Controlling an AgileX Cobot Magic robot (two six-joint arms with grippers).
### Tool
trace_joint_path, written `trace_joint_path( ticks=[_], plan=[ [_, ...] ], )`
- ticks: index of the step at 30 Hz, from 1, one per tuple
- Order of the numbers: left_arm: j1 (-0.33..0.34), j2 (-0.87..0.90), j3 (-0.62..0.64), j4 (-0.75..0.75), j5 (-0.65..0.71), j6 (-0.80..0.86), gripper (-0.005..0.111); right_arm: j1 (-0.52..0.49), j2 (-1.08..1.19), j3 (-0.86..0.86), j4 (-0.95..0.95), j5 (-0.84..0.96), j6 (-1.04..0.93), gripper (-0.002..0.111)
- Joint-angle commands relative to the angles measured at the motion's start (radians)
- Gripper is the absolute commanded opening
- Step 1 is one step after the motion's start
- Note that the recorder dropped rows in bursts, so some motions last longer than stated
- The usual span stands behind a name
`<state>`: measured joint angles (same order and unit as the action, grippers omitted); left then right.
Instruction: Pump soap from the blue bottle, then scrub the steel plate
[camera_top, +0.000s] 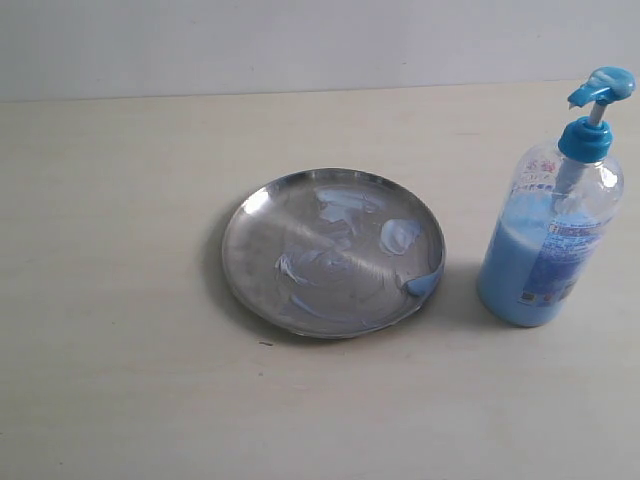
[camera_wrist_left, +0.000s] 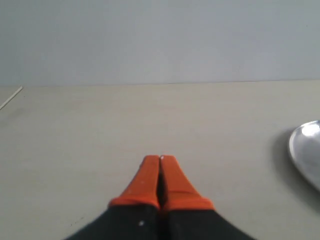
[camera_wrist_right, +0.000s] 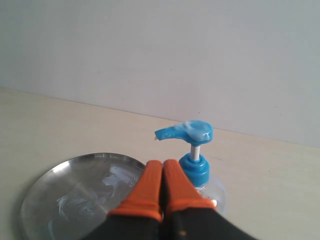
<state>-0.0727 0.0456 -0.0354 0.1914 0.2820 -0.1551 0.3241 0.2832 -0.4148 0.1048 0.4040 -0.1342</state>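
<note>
The steel plate (camera_top: 333, 252) lies flat in the middle of the table, streaked with whitish-blue soap (camera_top: 398, 236) and a thicker blob at its right rim. To its right stands the blue bottle (camera_top: 552, 225), upright, pump head raised. Neither arm shows in the exterior view. In the right wrist view my right gripper (camera_wrist_right: 162, 161) is shut and empty, its orange fingers in front of the blue bottle (camera_wrist_right: 195, 160), apart from it, beside the steel plate (camera_wrist_right: 75, 195). In the left wrist view my left gripper (camera_wrist_left: 160, 158) is shut and empty over bare table, the steel plate's edge (camera_wrist_left: 306, 150) off to one side.
A pale wooden table (camera_top: 120, 300) carries everything, with a plain light wall (camera_top: 300, 40) behind it. A thin line (camera_wrist_left: 11, 98) marks the table near the left wrist view's edge.
</note>
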Motion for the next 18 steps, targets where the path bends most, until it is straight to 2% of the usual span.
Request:
trace_joint_path(
  ticks=[1,5,18],
  plan=[
    [0.027,-0.028,0.035,-0.055,0.032,0.047,0.0,0.002,-0.003,0.005,0.0,-0.003,0.003,0.0],
    [0.04,-0.046,0.035,-0.079,0.07,0.047,0.0,0.002,-0.003,0.005,0.0,-0.003,0.003,0.0],
    [0.04,-0.046,0.035,-0.074,0.075,0.047,0.0,0.002,-0.003,0.005,0.0,-0.002,0.005,0.0]
  ],
)
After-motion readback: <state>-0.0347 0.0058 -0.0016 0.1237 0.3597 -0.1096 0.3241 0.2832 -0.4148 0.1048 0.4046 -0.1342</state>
